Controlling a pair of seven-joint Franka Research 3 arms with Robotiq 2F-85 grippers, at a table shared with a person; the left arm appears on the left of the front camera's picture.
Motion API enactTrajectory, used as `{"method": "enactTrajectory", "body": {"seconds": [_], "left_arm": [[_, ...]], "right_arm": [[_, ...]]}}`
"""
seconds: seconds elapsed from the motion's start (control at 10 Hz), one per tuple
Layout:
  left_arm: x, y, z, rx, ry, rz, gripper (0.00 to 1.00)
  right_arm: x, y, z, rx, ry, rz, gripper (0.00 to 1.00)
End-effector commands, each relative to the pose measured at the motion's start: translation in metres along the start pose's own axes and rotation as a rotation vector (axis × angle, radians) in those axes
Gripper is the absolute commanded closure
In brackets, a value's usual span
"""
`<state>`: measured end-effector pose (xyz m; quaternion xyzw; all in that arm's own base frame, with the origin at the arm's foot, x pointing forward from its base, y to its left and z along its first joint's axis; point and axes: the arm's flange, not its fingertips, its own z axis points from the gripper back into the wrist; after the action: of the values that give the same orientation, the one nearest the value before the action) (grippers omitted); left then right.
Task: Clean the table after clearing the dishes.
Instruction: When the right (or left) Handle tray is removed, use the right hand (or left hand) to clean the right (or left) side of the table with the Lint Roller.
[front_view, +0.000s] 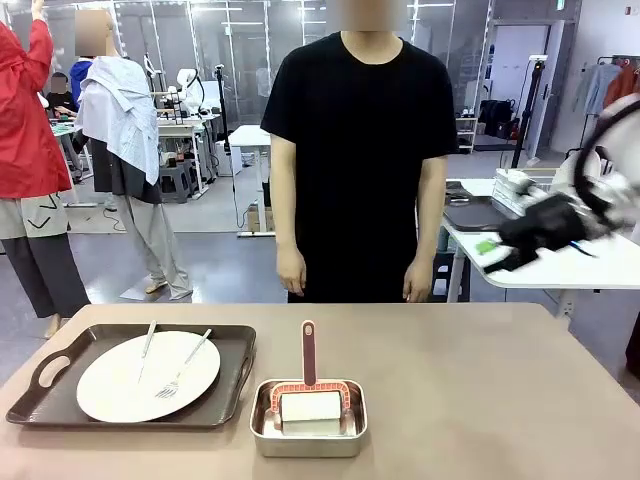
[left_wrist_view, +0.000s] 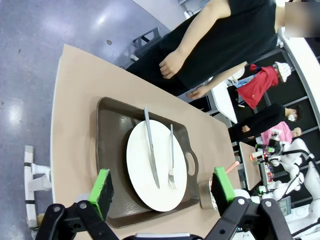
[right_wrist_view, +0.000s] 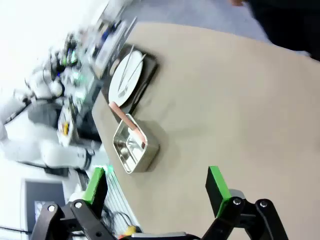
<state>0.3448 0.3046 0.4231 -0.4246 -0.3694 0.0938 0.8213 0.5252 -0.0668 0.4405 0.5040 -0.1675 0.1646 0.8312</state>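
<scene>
One of the dishes, a white plate (front_view: 120, 385) with a knife (front_view: 146, 350) and a fork (front_view: 185, 365), lies on a dark brown tray (front_view: 60, 400) at the front left of the table (front_view: 480, 380). My left gripper (left_wrist_view: 161, 187) is open off to the side, facing that plate (left_wrist_view: 145, 165) and tray (left_wrist_view: 110, 150). At the far right, my right gripper (front_view: 515, 245) is blurred, raised over a white side table (front_view: 580, 270). In its wrist view the right gripper (right_wrist_view: 155, 186) is open and empty, high above the table (right_wrist_view: 225, 90), with the plate (right_wrist_view: 125, 77) far off.
A small steel pan (front_view: 308, 440) holding a white block and a red-handled brush (front_view: 308, 352) stands near the front middle; it also appears from the right wrist (right_wrist_view: 134, 145). A person in a black shirt (front_view: 355, 150) stands at the far edge, hands down.
</scene>
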Motion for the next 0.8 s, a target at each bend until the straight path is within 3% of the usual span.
{"method": "enactTrajectory", "body": {"seconds": [0.0,0.2,0.4,0.6,0.7], "left_arm": [[0.001,-0.001,0.004,-0.010,-0.001,-0.002,0.00],[0.001,-0.001,0.004,-0.010,-0.001,-0.002,0.00],[0.001,-0.001,0.004,-0.010,-0.001,-0.002,0.00],[0.001,-0.001,0.004,-0.010,-0.001,-0.002,0.00],[0.001,-0.001,0.004,-0.010,-0.001,-0.002,0.00]], "right_arm": [[-0.061,-0.007,0.050,0.010,-0.402,-0.256,0.00],[-0.132,-0.026,0.092,0.048,-0.511,-0.304,0.00],[-0.182,-0.042,0.099,0.092,-0.631,-0.393,0.00],[-0.197,-0.049,0.094,0.089,-0.666,-0.429,0.00],[-0.193,-0.049,0.092,0.071,-0.632,-0.431,0.00]]}}
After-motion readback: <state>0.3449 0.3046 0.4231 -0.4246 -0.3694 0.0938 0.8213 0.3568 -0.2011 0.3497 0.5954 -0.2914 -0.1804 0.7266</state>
